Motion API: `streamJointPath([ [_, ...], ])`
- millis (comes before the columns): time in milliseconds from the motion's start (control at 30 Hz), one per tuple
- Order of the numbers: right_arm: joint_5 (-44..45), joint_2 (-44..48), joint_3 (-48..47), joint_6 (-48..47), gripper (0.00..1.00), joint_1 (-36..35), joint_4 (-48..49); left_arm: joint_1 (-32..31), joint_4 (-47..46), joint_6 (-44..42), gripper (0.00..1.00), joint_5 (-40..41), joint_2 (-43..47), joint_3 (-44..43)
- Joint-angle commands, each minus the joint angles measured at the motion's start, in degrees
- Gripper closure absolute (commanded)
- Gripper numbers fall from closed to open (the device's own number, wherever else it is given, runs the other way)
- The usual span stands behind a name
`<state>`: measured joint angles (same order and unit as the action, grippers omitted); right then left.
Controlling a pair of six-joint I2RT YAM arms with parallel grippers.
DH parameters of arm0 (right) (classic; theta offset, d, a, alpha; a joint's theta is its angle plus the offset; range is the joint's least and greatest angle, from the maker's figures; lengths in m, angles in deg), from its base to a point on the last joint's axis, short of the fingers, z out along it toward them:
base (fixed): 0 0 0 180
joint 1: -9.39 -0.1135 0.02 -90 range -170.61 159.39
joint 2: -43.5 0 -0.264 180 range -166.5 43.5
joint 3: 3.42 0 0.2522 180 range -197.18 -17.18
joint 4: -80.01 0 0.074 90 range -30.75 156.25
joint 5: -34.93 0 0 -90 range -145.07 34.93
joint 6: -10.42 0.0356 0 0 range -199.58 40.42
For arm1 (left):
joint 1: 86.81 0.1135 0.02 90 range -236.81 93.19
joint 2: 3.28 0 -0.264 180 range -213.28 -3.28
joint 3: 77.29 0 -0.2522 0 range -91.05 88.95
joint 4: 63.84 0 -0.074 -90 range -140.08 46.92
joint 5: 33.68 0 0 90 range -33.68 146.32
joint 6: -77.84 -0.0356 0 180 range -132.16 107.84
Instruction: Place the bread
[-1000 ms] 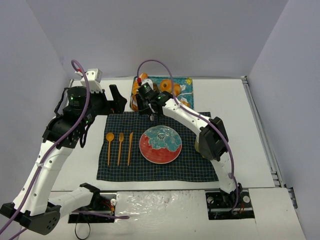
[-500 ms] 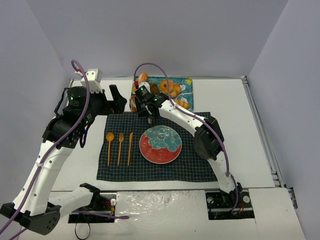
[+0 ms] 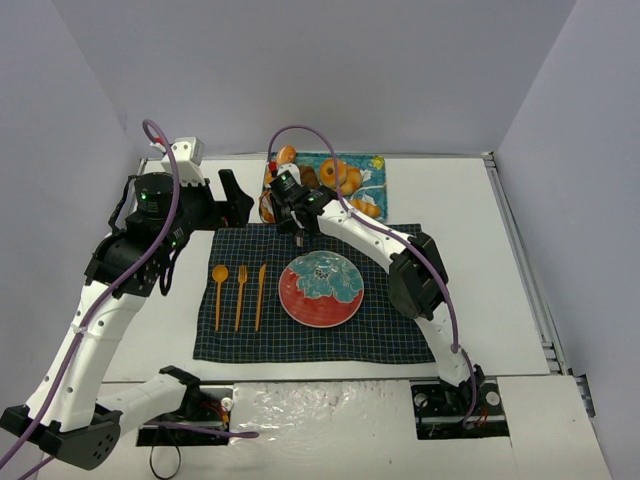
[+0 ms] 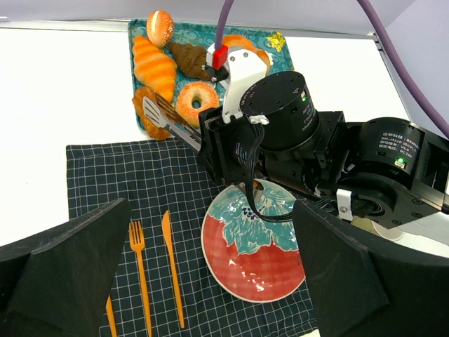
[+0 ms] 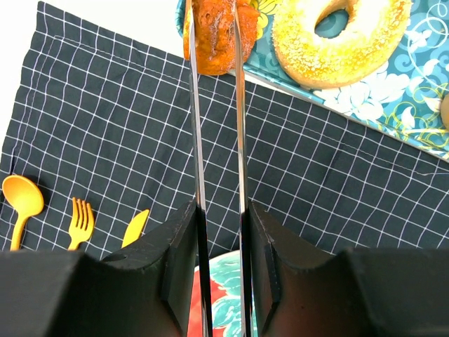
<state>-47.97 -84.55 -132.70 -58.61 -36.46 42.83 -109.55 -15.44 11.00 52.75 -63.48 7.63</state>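
At the tray's point(image 5: 382, 98) corner nearest the cloth, the right jaws clamp a pair of tongs point(image 5: 238, 140), whose 2 blades pinch the bread point(image 5: 216, 31). Step in hand: the grasp. The next move probably calls for lifting it clear and carrying it to the plate point(image 3: 320, 290). Left jaws: spread, empty.

Bright, even light falls from overhead, leaving soft, short shadows. The white table point(image 3: 450, 200) looks nearly washed out in the top view, and the plate point(image 4: 245, 281) carries small glints. The left gripper point(image 4: 210, 202) and right gripper point(image 5: 221, 207) loom dark and blurred at the bottom of their wrist views, while the tongs point(image 5: 238, 105) gleam and the scene beyond is sharp.
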Motion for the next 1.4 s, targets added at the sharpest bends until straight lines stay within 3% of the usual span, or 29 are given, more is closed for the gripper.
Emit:
streamJointPath([
  [0, 3.6, 4.6, -1.2, 0.2, 0.89, -0.4, 1.6, 0.4, -2.3, -0.4, 0.03, -0.2, 1.1, -1.6],
  [267, 4.8, 6.7, -0.7, 0.4, 1.00, -0.4, 1.5, 0.4, -2.4, -0.5, 0.03, -0.1, 1.0, -1.7],
  [967, 4.2, 15.9, 4.5, -0.3, 1.00, -0.9, 1.5, 0.4, -3.3, 0.3, 0.03, 0.3, 0.1, -2.4],
  [1367, 1.8, 37.0, 25.7, 1.5, 1.00, -2.1, 0.8, 0.7, -4.3, 0.5, 0.03, 0.3, -0.3, -1.2],
])
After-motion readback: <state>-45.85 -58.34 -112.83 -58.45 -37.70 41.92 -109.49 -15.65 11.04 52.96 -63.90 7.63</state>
